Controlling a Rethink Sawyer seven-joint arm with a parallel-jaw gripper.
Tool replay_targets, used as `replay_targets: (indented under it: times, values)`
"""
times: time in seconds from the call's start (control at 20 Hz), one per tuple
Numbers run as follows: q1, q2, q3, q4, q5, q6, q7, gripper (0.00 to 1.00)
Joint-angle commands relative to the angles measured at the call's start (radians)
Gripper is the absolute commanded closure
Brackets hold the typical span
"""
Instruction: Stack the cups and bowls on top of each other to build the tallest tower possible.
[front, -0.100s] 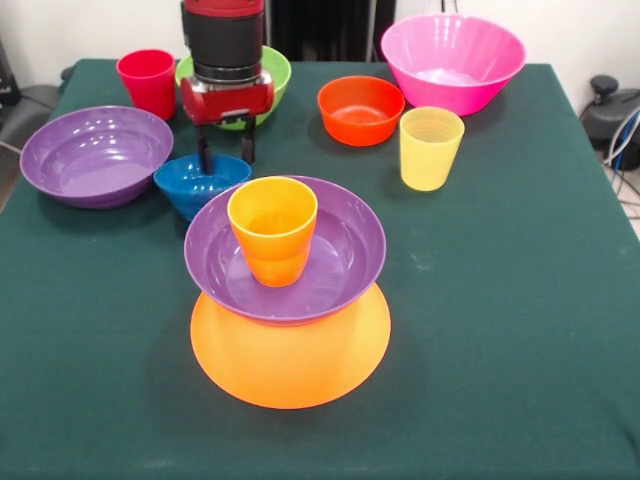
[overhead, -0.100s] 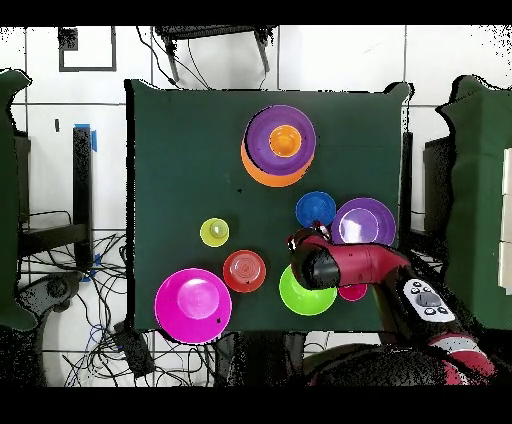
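Front view: low and close across the green table (front, -0.100s: 520, 300), looking slightly down, tower (front, -0.100s: 288, 290) nearest the lens, arm dropping in from the top. Overhead view: high up, straight down, whole table (overhead, -0.100s: 180, 160) plus surrounding floor (overhead, -0.100s: 60, 150) in frame. Shared by both: the tabletop, tower (overhead, -0.100s: 278, 146) included, turned half round.

Open green table (front, -0.100s: 500, 330) on the near side and to the right of the tower: wide room for approach. Tower itself, orange plastic cup (front, -0.100s: 272, 228) in shallow purple bowl (front, -0.100s: 340, 255) on upturned yellow-orange bowl (front, -0.100s: 290, 360), blocks the centre. Far side crowded: small blue bowl (front, -0.100s: 190, 185) just beside the tower, second purple bowl (front, -0.100s: 95, 155), orange-red bowl (front, -0.100s: 360, 110), translucent yellow cup (front, -0.100s: 430, 148), big pink bowl (front, -0.100s: 452, 60).
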Motion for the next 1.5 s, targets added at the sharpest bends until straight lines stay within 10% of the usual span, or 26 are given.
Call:
replay_targets:
  times: [0.05,0.1,1.15,1.2,1.5]
  values:
    - [-0.001,0.055,0.133,-0.064,0.006,0.015,0.070,0.00]
    - [-0.013,0.056,0.149,-0.058,0.005,0.024,0.062,1.00]
    - [0.022,-0.100,0.136,0.010,0.068,0.101,0.087,1.00]
    - [0.011,-0.098,0.148,0.012,0.069,0.104,0.075,0.00]
    - [0.013,-0.039,0.143,-0.034,0.058,0.084,0.065,0.00]
